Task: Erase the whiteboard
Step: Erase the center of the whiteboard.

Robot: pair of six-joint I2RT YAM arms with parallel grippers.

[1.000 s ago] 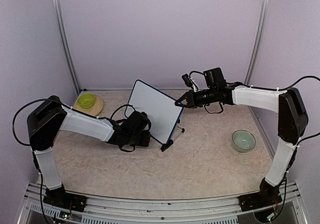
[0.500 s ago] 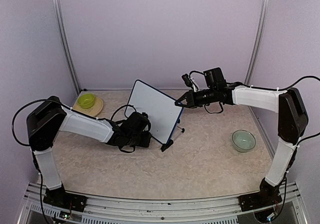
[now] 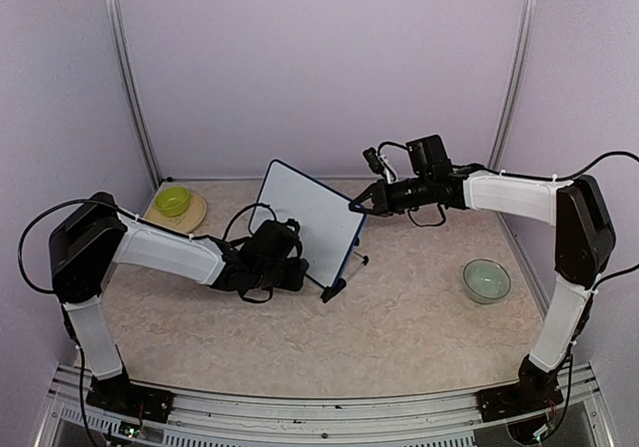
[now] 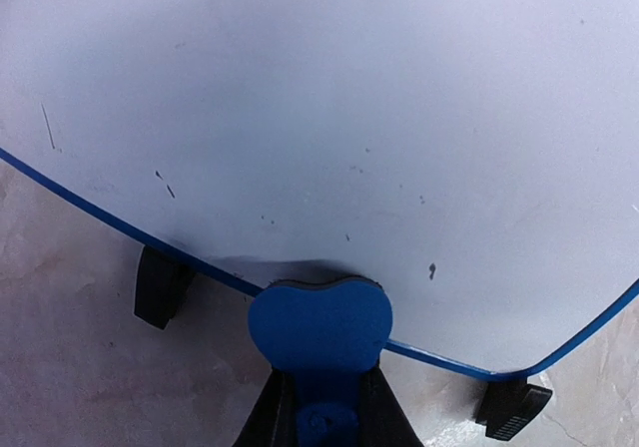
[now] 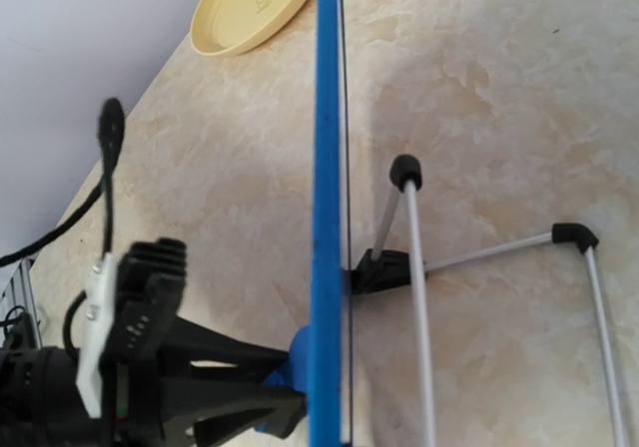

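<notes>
The whiteboard stands tilted on the table, its upper corner pinched by the closed right gripper. Both wrist views show the left gripper clamping a blue eraser against its face.

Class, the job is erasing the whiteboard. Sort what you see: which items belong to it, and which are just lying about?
In the job:
whiteboard
blue eraser
left gripper holding it
right gripper on the board's top edge

Lying about:
lime-green bowl
beige plate under it
pale green bowl
</notes>
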